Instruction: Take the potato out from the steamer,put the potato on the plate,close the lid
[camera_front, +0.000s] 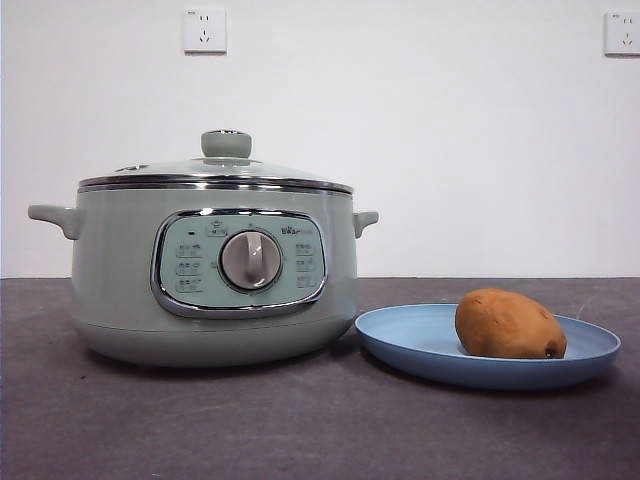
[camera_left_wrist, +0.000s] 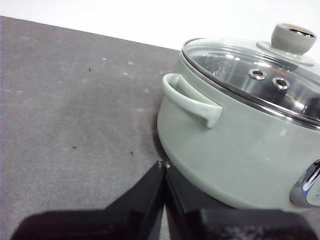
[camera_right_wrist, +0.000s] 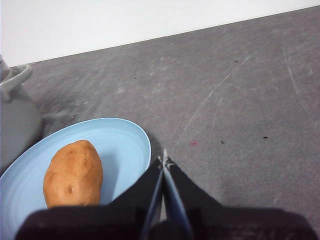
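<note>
**Potato on the plate, lid on the steamer**

Nearest in the front view, the dark grey bench (camera_front: 300, 430) is carrying everything. On it, the light blue plate (camera_front: 420, 345) is sitting just beside the steamer (camera_front: 120, 280), and the potato (camera_front: 508, 324) is lying on its side on the plate, its dark spot facing outward. The steamer is standing upright with its dial panel (camera_front: 240, 262) facing the camera, and the glass lid (camera_front: 215, 170) is sitting level on its chrome rim. Behind, two wall sockets (camera_front: 204, 30) are showing on the white wall.

The left claw (camera_left_wrist: 163, 165) is hanging beside the steamer's handle (camera_left_wrist: 192, 100), jaws pressed together, gripping nothing. The right claw (camera_right_wrist: 163, 159) is hovering near the plate's edge, jaws likewise closed and empty.
</note>
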